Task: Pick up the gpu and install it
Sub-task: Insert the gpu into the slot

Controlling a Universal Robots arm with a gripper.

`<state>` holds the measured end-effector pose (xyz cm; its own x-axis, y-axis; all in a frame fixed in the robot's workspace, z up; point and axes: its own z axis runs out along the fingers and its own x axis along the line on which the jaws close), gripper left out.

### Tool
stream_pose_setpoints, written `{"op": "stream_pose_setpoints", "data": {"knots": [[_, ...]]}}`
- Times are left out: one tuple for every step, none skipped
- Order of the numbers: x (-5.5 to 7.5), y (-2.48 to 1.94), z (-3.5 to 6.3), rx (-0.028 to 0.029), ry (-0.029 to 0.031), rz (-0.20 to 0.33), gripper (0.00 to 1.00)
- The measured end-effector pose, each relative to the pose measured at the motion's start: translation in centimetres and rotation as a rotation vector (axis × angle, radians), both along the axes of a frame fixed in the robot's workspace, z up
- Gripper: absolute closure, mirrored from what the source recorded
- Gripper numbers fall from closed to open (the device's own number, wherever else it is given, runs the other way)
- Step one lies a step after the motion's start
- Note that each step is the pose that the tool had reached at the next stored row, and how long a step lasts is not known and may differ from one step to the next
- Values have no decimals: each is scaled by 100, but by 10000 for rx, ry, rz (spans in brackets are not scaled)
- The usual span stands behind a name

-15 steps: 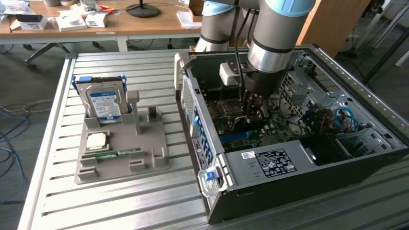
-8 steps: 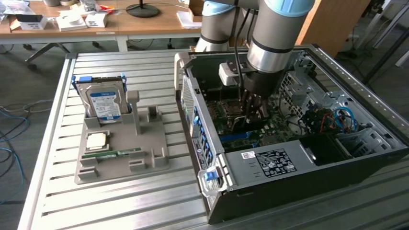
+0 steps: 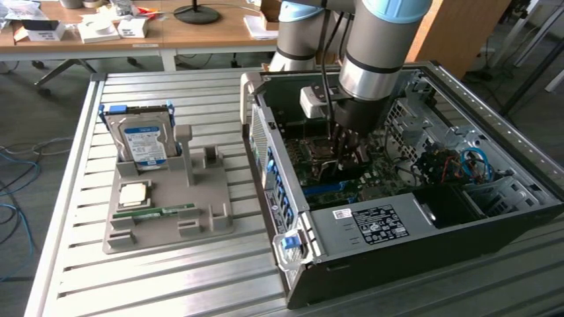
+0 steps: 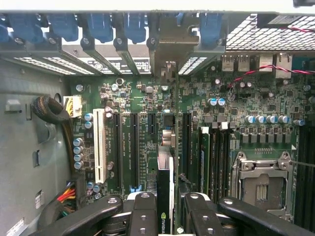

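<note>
- Two fingers (image 4: 142, 216) of my claw (image 4: 166, 216) are pinching the gpu (image 4: 165, 189), narrowed onto its thin body. The card is standing on edge between them, with a green logo showing on its black side.
- I am holding the card just over the motherboard (image 4: 147, 98), above the long dark slots beside the white slot (image 4: 100, 145). I cannot tell whether it is touching a slot.
- A processor socket (image 4: 261, 189) is sitting on the same board, beyond the memory slots from the card.
- In the exterior view, my claw (image 3: 348, 142) is reaching down into the open computer case (image 3: 423, 231), which is lying on its side on the slatted table (image 3: 176, 284).
- Toward the exterior view's left, well apart from the case, a grey holder (image 3: 168, 228) is carrying a hard drive (image 3: 141, 140) standing upright. A square chip (image 3: 134, 193) and a green memory stick (image 3: 154, 212) are lying flat in front of it.
</note>
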<state>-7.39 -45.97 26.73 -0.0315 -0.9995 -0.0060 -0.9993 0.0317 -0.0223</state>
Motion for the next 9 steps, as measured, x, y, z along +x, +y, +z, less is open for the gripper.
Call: {"op": "stream_pose_setpoints", "data": {"knots": [[0, 0, 0, 0, 0, 1, 74], [-2, 0, 0, -1, 0, -1, 74], [-7, 0, -2, 0, 0, -4, 74], [-11, 0, -3, 1, 0, -5, 74], [-10, 0, -3, 0, 0, -4, 74], [-11, 0, -3, 0, 0, -3, 74], [-10, 0, -3, 0, 0, -3, 74], [-11, 0, -3, -2, 1, -3, 74], [-12, -1, -4, -2, 2, -2, 74]]}}
